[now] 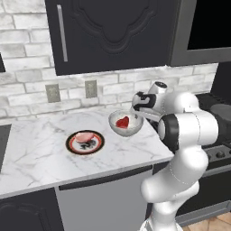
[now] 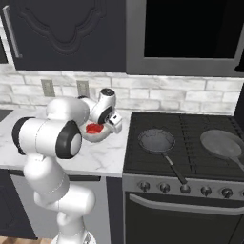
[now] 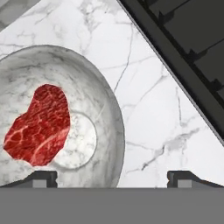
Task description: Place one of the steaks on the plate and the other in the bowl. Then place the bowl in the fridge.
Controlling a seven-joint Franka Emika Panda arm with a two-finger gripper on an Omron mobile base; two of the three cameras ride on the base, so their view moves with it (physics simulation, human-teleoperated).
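bowl on counter by the stove, red steak inside. pale steak on plate. gripper wide open, empty, over bowl's rim. step: grasping bowl for fridge. next: lower, straddle rim, close.

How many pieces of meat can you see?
2. The deep red raw steak lies inside the round silvery-grey speckled bowl on the marble counter. The pale pink steak sits on the small orange-rimmed round plate. None looks hidden.
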